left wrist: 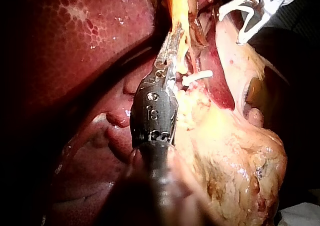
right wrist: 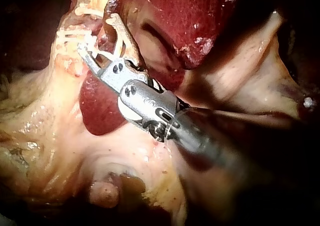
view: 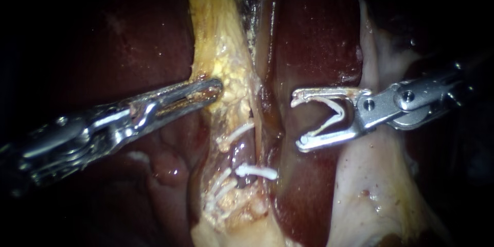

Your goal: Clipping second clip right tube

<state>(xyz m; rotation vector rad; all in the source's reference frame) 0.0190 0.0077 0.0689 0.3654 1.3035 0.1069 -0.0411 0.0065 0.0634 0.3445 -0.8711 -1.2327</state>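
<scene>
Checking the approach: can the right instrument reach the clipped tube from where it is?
Probably yes. The right instrument, its jaws holding a clip, faces the tube with only liver between; the left instrument sits on the far side.

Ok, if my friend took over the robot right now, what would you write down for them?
Left instrument: jaws shut on the yellow tissue, holding it.
Right instrument: jaws wide, carrying an open white clip.
Done: other white clips already sit on the tubes.
Left: the carried clip hangs over the liver, clear of the tubes; it likely needs bringing round a tube and squeezing.
</scene>
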